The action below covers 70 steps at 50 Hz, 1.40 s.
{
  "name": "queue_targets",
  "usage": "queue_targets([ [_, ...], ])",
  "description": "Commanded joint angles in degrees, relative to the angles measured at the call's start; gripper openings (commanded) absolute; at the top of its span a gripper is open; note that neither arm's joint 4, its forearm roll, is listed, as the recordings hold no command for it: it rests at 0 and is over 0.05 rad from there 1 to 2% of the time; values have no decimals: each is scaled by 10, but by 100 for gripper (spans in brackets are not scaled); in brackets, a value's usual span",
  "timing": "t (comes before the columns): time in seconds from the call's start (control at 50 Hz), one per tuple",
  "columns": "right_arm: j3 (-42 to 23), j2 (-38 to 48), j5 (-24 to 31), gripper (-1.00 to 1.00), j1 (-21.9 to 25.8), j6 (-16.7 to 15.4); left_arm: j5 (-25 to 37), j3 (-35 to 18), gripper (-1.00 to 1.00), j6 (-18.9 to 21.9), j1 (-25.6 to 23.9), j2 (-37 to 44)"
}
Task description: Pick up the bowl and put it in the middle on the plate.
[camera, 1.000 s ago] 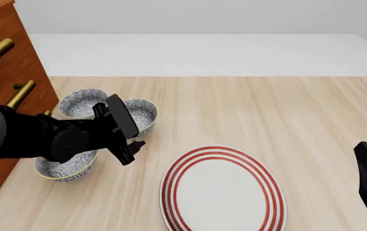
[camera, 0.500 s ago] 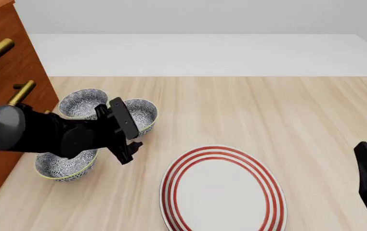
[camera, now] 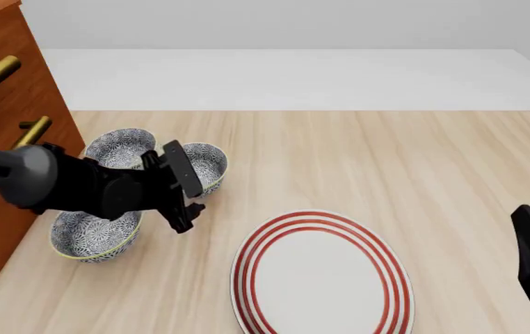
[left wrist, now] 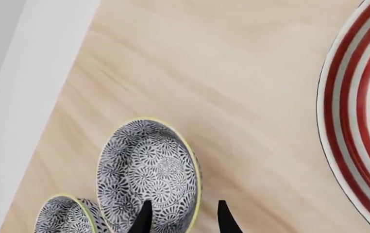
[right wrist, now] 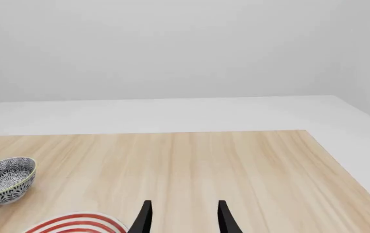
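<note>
Front view: left gripper sits at centre-left of the frame, its arm coming in from the left edge. It is just beside the right-hand bowl of the back pair, on that bowl's near side. In the left wrist view the two fingertips stand apart with a gap; one lies over the bowl interior, the other outside its yellowish rim, so the rim falls between them. Whether either touches the bowl cannot be told.

Second bowl is further left at the back, rim close to the first. Third bowl lies nearer the camera at lower left, partly under the arm, next to the brown cabinet with brass handles.

Plate lies flat at lower centre, bare, apart from all three bowls.

Right gripper: fingers apart, nothing between them, above the table. In the front view only a dark part shows at the lower right edge.
</note>
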Motion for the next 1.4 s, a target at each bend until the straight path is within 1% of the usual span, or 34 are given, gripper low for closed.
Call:
queue_targets([
  [0.02, 0, 2, -2, 100, 0, 2, 5, -8, 100, -2, -5, 12],
  [0.18, 0, -3, 3, 100, 0, 0, -13, 0, 100, 6, -1, 31],
  [0.46, 0, -2, 3, 100, 0, 1, -4, -1, 100, 2, -6, 23],
  [0.48, 0, -3, 3, 100, 0, -1, -4, 0, -100, 2, -7, 22],
  [0.54, 0, -1, 1, 100, 0, 1, -9, 4, -100, 10, -3, 16],
  [0.56, 0, 1, 0, 100, 0, 2, -15, 10, -100, 20, -4, 12],
  [0.6, 0, 1, -1, 100, 0, 0, -3, 4, -100, 11, -7, 2],
  [0.74, 0, -1, 1, 100, 0, 0, 9, -4, -100, 19, -24, -17],
  [0.92, 0, 1, -1, 100, 0, 0, 44, -23, -100, 12, -54, -53],
  [0.94, 0, 1, 0, 100, 0, 1, 50, -26, -100, 9, -57, -59],
  [1.0, 0, 0, 0, 100, 0, 0, 81, -47, -100, -18, -83, -76],
  [1.06, 0, 2, -2, 100, 0, 0, 85, -43, -100, -5, -84, -90],
  [1.2, 0, -2, 2, 100, 0, 1, 102, -41, -100, -6, -103, -112],
  [1.24, 0, -1, 1, 100, 0, 1, 125, -58, -100, -37, -125, -116],
  [1.26, 0, 1, -1, 100, 0, 0, 127, -58, -100, -41, -131, -120],
  [1.38, 0, 0, 0, 100, 0, 0, 123, -29, -100, -13, -144, -147],
  [1.4, 0, 0, 0, 100, 0, 0, 130, -30, -100, -17, -148, -150],
])
